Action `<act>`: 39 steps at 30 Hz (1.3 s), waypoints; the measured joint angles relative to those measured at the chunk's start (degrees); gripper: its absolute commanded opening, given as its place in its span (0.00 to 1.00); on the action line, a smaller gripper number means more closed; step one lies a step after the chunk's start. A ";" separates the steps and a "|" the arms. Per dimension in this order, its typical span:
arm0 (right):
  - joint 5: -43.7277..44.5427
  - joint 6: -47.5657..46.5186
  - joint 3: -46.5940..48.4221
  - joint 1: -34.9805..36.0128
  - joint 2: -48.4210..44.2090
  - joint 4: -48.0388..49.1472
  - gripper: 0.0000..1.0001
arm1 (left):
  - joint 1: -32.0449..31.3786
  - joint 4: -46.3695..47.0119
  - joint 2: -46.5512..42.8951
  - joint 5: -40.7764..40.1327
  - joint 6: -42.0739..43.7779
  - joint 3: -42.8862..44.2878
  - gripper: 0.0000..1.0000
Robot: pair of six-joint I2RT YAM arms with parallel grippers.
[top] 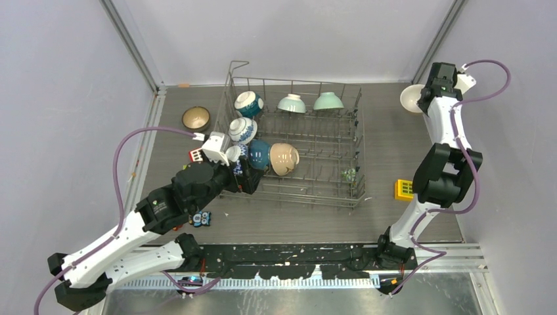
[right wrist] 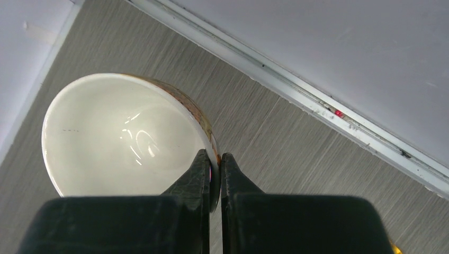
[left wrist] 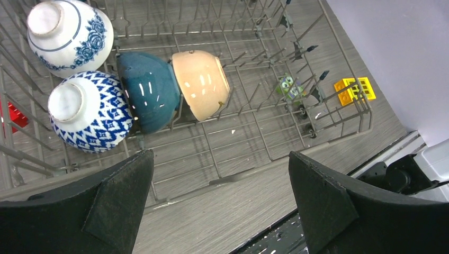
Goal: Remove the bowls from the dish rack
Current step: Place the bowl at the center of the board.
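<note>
Pinching rim of cream bowl [right wrist: 122, 137]: right gripper [right wrist: 215, 161] clenched, one finger inside, one outside. Bowl directly ahead of gripper, over table [right wrist: 296, 143] by wall, well apart from dish rack [top: 328, 190]; cannot tell whether it rests on table. Left gripper [left wrist: 219, 159] fully released, holding nothing, above rack's near edge. Ahead of it, inside rack: zigzag bowl [left wrist: 92, 111], teal bowl [left wrist: 148, 90], beige bowl [left wrist: 201, 82], side by side.

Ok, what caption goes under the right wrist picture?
Right fingers pinch the rim of a cream bowl, grey table beneath.
</note>
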 measured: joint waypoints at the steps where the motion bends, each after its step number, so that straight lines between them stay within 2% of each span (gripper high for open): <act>1: -0.28 -0.66 -0.17 0.00 0.61 0.52 0.01 | 0.00 0.02 0.02 0.02 0.02 -0.28 1.00; 12: -6.69 -3.37 -0.46 0.00 8.98 2.64 0.01 | 0.00 0.15 0.81 0.39 0.00 -1.07 1.00; 34: -10.21 -3.43 -0.50 -1.07 15.63 5.14 0.01 | 0.00 1.14 3.28 0.39 -0.52 -1.95 1.00; 39: -10.71 -3.26 -0.48 -1.11 15.67 5.14 0.12 | 0.00 1.29 3.74 0.42 -0.57 -1.95 1.00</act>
